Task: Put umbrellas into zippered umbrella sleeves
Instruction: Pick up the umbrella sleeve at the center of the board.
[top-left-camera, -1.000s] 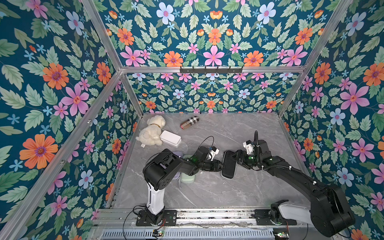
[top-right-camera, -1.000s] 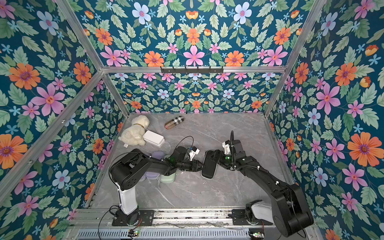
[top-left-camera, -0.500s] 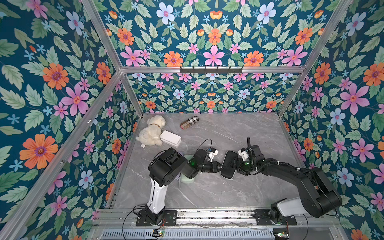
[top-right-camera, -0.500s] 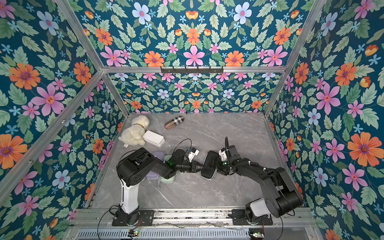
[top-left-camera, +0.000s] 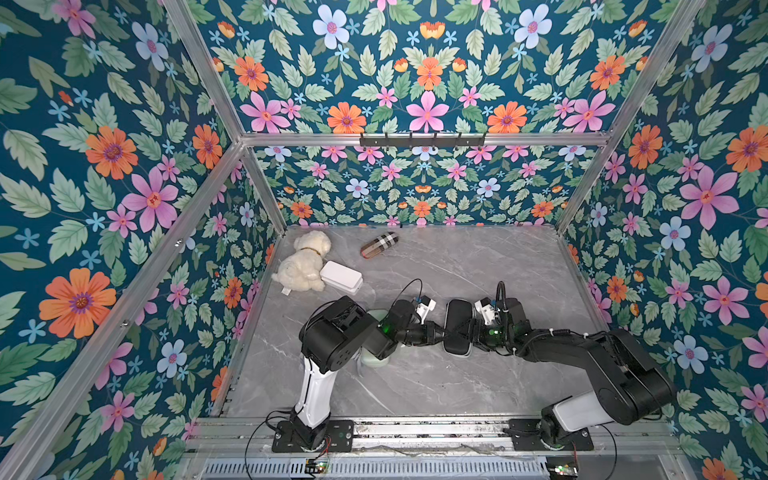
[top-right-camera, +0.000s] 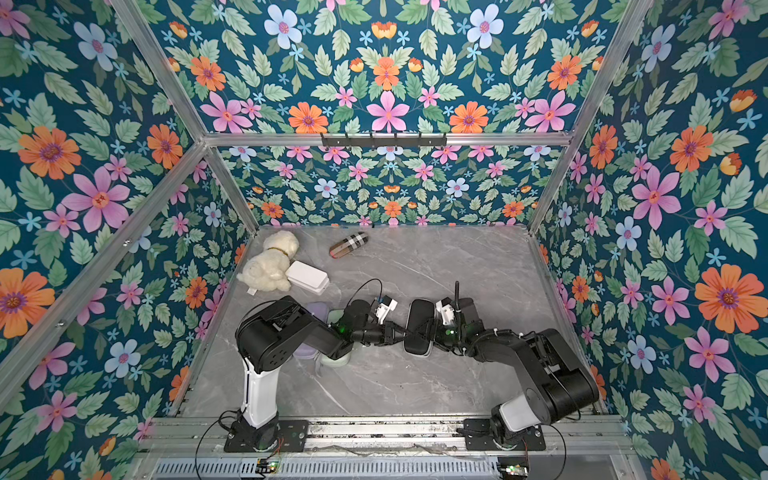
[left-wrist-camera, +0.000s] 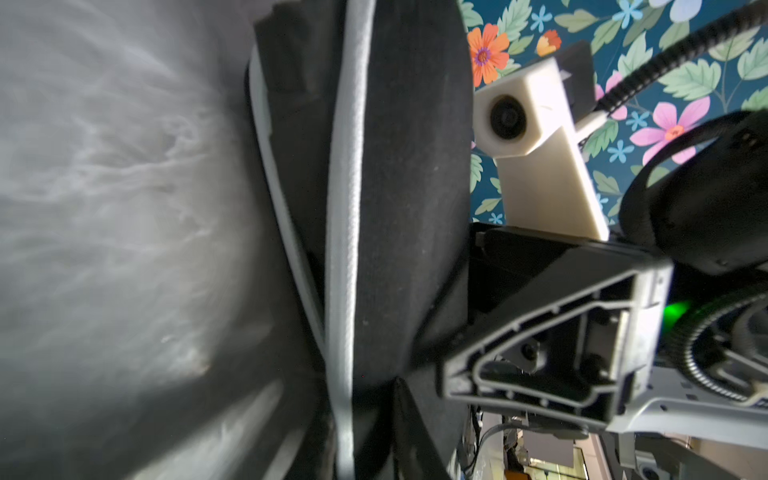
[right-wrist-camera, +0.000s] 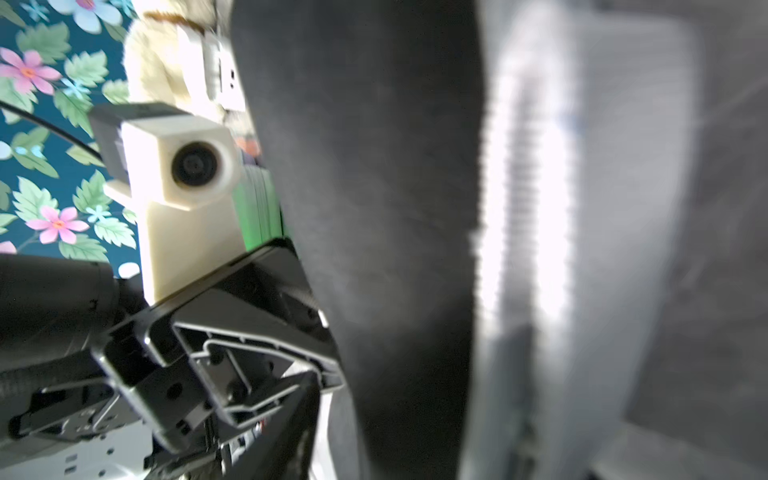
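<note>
Sleeves in sight number three: one black sleeve (top-left-camera: 457, 318) lying mid-surface (top-left-camera: 478, 266) between the two arms, one mint green sleeve (top-left-camera: 376, 360) mostly hidden under the left arm, and one lavender sleeve (top-right-camera: 306, 354) just beside the green one, plain only in a top view. At the back lie one plush dog (top-left-camera: 303, 266), one white box (top-left-camera: 340, 277) touching it, and one plaid capsule (top-left-camera: 379, 245) apart from both. Two hands meet at the black sleeve: the left hand (top-left-camera: 438, 332) reaches onto the edge facing its arm, the right hand (top-left-camera: 476, 332) onto the opposite edge. Both top views show the sleeve whole but not the fingertips. The left wrist view adds two pale zip bands (left-wrist-camera: 343, 249) running along the sleeve with dark material between them, and the left hand looks pinched together on that edge. The right wrist view is blurred, showing the sleeve's black outside and a pale band close up; the right hand is still apart
</note>
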